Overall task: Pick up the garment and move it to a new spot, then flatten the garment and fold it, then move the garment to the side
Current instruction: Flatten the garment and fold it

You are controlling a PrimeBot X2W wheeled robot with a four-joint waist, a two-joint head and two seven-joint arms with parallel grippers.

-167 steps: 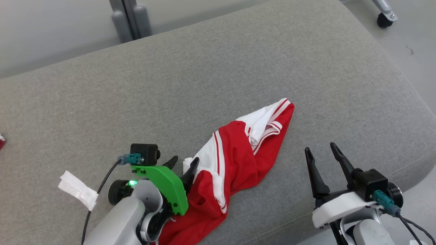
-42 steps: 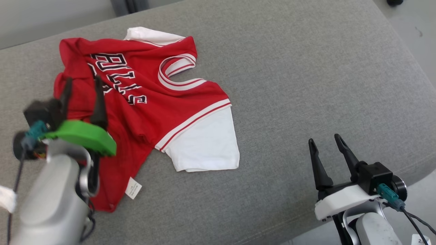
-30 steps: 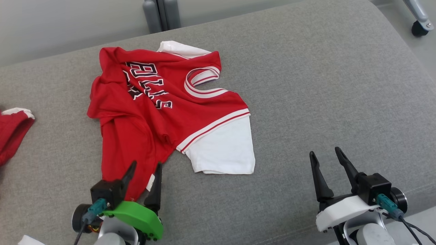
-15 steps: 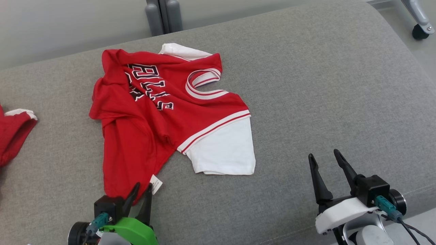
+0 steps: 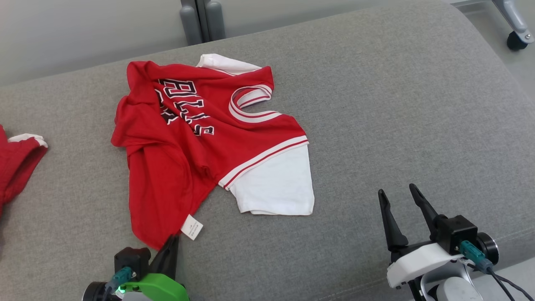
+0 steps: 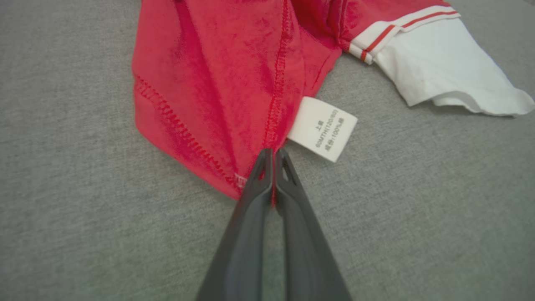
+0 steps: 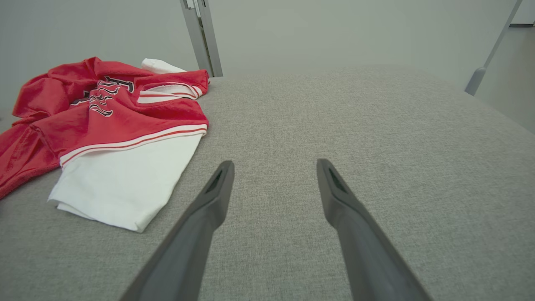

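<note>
Left claw (image 6: 273, 152): two long dark fingers pressed together on the nearest hem corner of the red knit jersey shirt with white sleeves and black lettering (image 5: 188, 138). They meet at the side seam, and a sliver of red cloth shows between them. Just beside the fingertips, a white rectangular care label (image 6: 322, 128) lies flat, apart from the pinch.

Right claw (image 5: 396, 190): fingers spread wide, holding nothing, over bare cushion and well apart from the shirt.

The shirt lies front-up on the grey woven fabric cushion (image 5: 376, 104), left of centre. Its lower body is creased and doubled near the hem, one white sleeve is spread toward the right claw, and the striped collar and the other sleeve lie at the far side. A second red garment with a white cuff (image 5: 16, 163) rests at the left edge. Beyond the cushion stands a grey upright post (image 5: 200, 19).

Judged step: flattening, by drawing the hem toward the robot.

Risks:
- The bite looks shallow and takes only the corner, so a quick pull may slip it free.
- With the far end unanchored, the whole shirt may slide instead of smoothing out.
- A one-corner pull may skew the body and deepen the crease.
</note>
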